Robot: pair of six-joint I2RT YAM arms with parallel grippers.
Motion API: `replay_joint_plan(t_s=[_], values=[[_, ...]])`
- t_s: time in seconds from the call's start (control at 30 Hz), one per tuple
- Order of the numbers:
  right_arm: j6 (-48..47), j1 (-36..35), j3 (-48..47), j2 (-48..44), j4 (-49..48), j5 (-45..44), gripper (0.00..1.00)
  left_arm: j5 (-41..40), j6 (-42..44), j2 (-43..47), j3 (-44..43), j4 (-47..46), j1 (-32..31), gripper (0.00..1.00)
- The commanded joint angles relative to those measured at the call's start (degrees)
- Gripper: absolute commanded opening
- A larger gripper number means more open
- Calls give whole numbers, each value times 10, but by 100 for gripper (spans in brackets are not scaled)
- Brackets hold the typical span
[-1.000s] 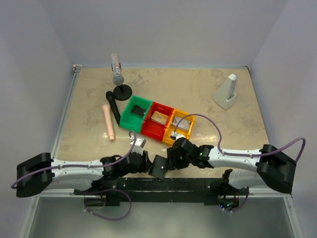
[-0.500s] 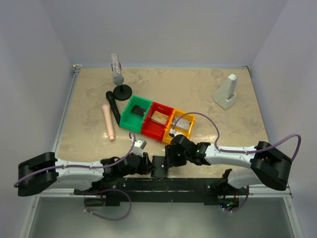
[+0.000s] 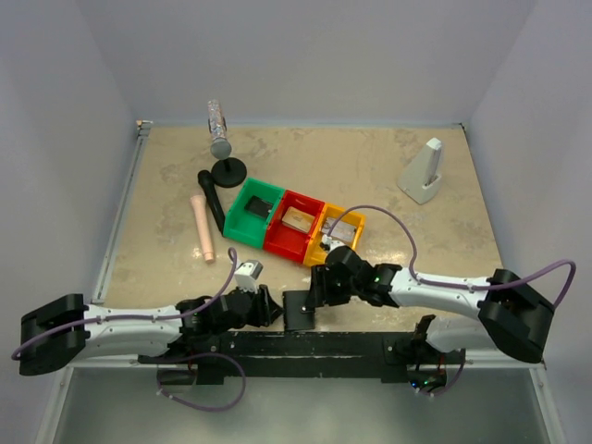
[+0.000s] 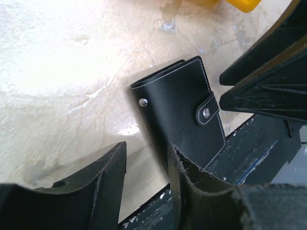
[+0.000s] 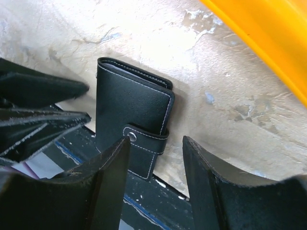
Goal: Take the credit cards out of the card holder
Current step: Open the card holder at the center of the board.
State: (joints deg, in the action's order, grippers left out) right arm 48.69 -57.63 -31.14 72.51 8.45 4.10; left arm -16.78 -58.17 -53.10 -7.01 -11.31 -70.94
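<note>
The card holder [image 3: 298, 310] lies shut, its snap strap fastened, at the near edge of the table [image 3: 416, 250], with its near end over the black rail [image 3: 305, 347]. It sits just near of the yellow bin [image 3: 336, 236], between the two grippers. The left gripper [image 3: 268, 310] is low at the holder's left side, fingers apart, gripping nothing. The right gripper [image 3: 319, 294] is over its right side, fingers also apart and unclamped. No cards show.
</note>
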Motion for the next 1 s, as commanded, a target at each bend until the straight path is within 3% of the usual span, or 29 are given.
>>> replay_joint_plan(t_s=[0.0, 0.47, 0.97], values=[[-7, -12, 16, -4, -29, 27, 52, -40, -6, 28, 7, 43, 1, 45], [21, -23, 11, 47, -64, 50, 50, -12, 12, -28, -21, 12, 1, 44], [79, -46, 104, 37, -155, 68, 48, -3, -1, -61, -12, -18, 1, 42]])
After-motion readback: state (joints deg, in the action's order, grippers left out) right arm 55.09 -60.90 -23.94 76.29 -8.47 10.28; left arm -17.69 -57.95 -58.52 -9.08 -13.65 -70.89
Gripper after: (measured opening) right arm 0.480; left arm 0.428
